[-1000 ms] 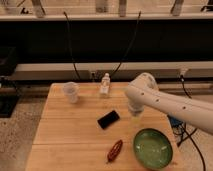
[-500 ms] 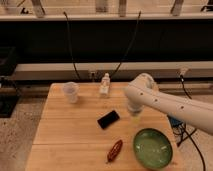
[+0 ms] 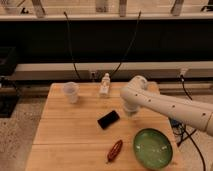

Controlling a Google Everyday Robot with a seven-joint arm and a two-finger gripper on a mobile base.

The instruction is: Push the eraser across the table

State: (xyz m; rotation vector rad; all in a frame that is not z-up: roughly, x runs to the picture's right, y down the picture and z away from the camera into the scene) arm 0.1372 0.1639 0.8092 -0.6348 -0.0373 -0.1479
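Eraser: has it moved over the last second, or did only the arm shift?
Only the arm: its pincer end edged slightly left, toward the eraser, and now hangs just right of it. Nothing was gripped or released. The eraser, cup, bottle, bowl and brown oblong thing lie where they were on the table.

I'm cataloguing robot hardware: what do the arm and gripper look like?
The arm is a thick, smooth white tube with a rounded white joint; no cables show on it, just a row of small dark dots. The gripper, a short pale stub below that joint, sits just beside the eraser over the table.
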